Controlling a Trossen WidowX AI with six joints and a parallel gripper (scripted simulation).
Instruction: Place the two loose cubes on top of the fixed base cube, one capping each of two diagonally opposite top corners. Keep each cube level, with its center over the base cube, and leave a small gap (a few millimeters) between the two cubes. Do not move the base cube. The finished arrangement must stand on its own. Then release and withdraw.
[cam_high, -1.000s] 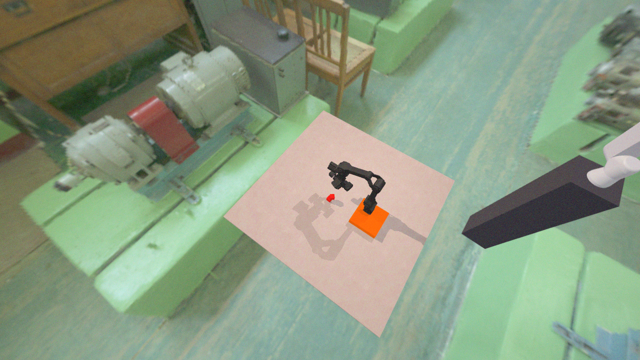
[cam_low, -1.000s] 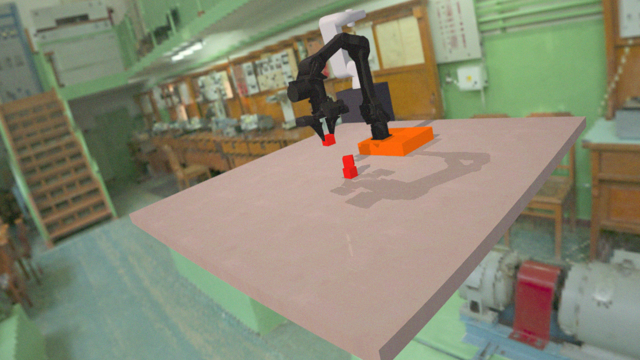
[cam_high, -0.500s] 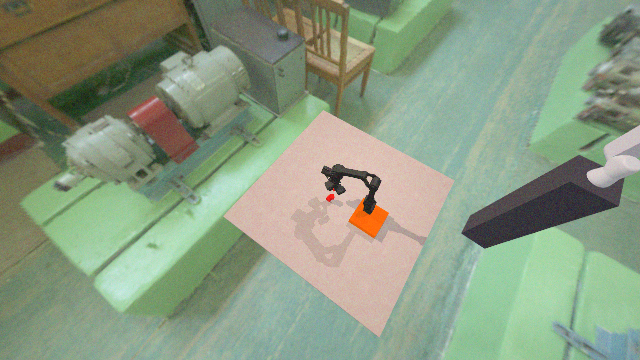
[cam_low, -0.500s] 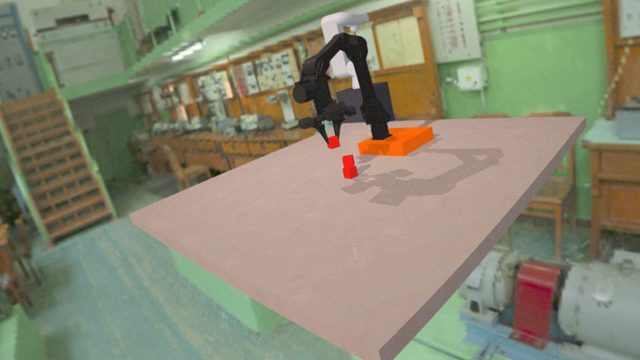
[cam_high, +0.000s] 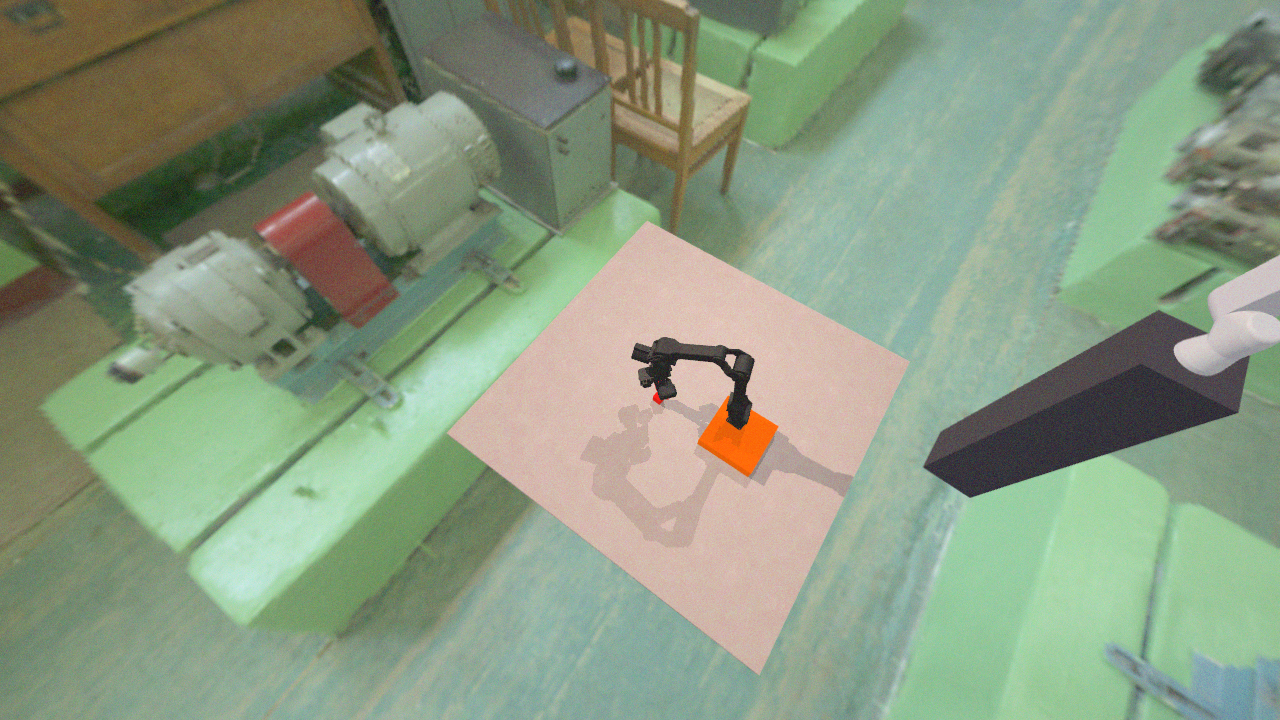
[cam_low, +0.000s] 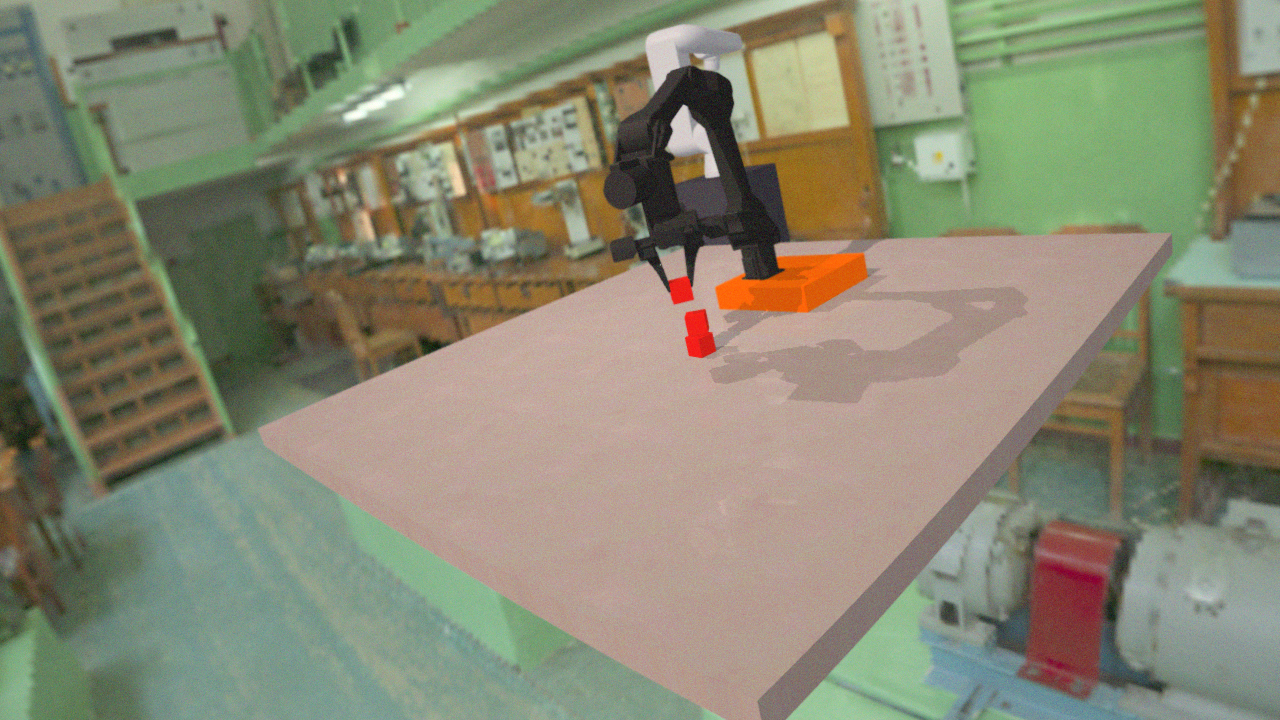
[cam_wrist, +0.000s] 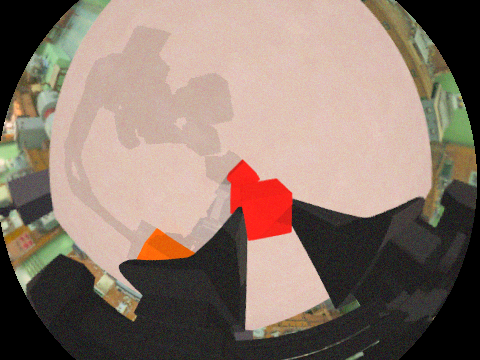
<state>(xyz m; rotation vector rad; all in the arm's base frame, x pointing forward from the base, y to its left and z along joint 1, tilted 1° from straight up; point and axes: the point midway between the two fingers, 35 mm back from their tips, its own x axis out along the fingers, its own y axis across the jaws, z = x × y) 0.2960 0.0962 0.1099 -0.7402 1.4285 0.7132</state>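
My gripper (cam_low: 680, 286) (cam_wrist: 264, 207) is shut on a red loose cube (cam_low: 682, 291) (cam_wrist: 267, 215) and holds it in the air. In the exterior view it hangs above and slightly left of the stack, with open space below it. The other red loose cube (cam_low: 696, 320) (cam_wrist: 243, 171) rests on the red base cube (cam_low: 699, 346), set off from its center. In the wrist view the held cube overlaps this stack and hides most of it. In the top view only a small red patch shows below the gripper; I cannot tell which cube it is.
The arm stands on an orange block (cam_high: 750, 445) (cam_low: 769, 295) (cam_wrist: 159, 244) to the right of the stack in the exterior view. The pinkish table (cam_high: 626, 295) (cam_low: 537, 465) carries the arm's shadow. A dark slab (cam_high: 1074, 411) lies beyond the table's edge in the top view.
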